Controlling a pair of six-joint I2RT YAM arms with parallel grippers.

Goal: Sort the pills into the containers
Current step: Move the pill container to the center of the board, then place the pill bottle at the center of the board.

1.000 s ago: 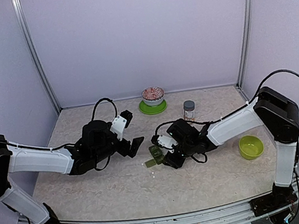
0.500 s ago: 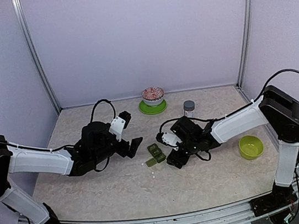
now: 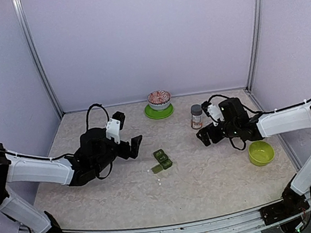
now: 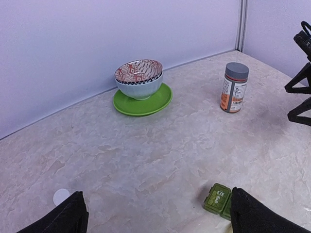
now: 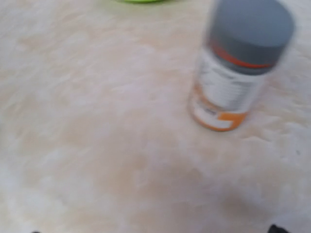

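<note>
The left gripper [image 3: 134,147] hung left of centre in the overhead view, its claw spread wide and holding nothing; from its own wrist camera the two dark fingers [image 4: 65,219] sat in the bottom corners of the frame. The right gripper [image 3: 205,132] was right of centre, just beside the grey-capped bottle [image 3: 196,116]. Its claw also stood apart and empty, seen as separate black prongs at the right edge of the left wrist view. The right wrist view was blurred and showed the bottle upright in its upper right.

The dark green pill container [image 3: 161,160] lay on the marbled tabletop [image 3: 97,194] near the middle, between the two grippers and touched by neither. A few white pills [image 3: 155,170] lay on the table just below it.

The patterned bowl [image 3: 159,98] stood on its green plate [image 3: 160,113] at the back. The lime-green bowl [image 3: 261,152] sat at the right.
</note>
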